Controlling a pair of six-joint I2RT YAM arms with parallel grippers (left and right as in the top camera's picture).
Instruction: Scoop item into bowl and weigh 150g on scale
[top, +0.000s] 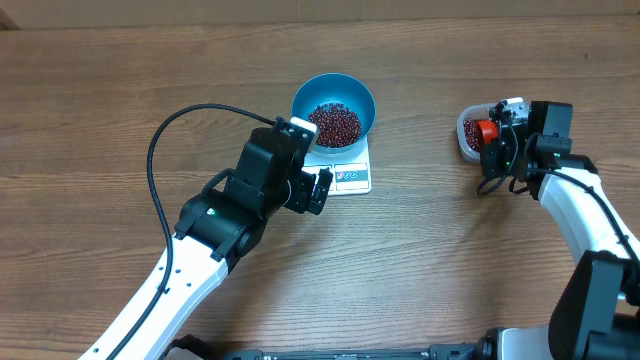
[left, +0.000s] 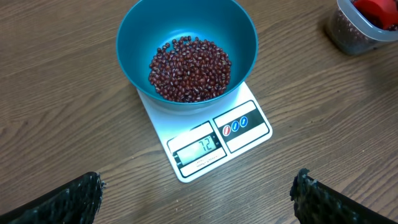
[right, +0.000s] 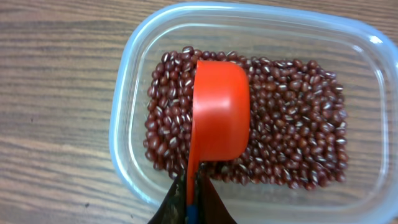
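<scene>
So the whole thing sits on a wood-grain table (top: 100, 90), with the two arms coming in from the near edge. The left arm (top: 215, 225) reaches up toward the middle, and the right arm (top: 585, 210) is over on the right side. The left gripper (left: 198, 190) hangs just in front of the scale, with its pincer spread wide and nothing in it. Its dark fingertips (left: 84, 193) only poke into the bottom corners of the wrist view. The white scale (left: 249, 134) lies flat near the middle of the table, and the blue bowl (left: 236, 31) sits on top of it, covering the far part of the platform. Well off to the right is a clear plastic tub (right: 130, 93) with rounded corners. The right gripper (right: 191, 200) is right above the tub, with its pincer clamped tight on the handle of the red-orange scoop (right: 217, 112). The scoop's cup rests down among the tub's contents. The dark red-brown beans (left: 189, 68) make a loose heap in the bottom of the bowl, and more beans (right: 292, 124) cover the tub floor around the scoop. On the scale's near edge the little display (left: 199, 149) reads 72, and a few small buttons (left: 235, 126) sit just beside it.
</scene>
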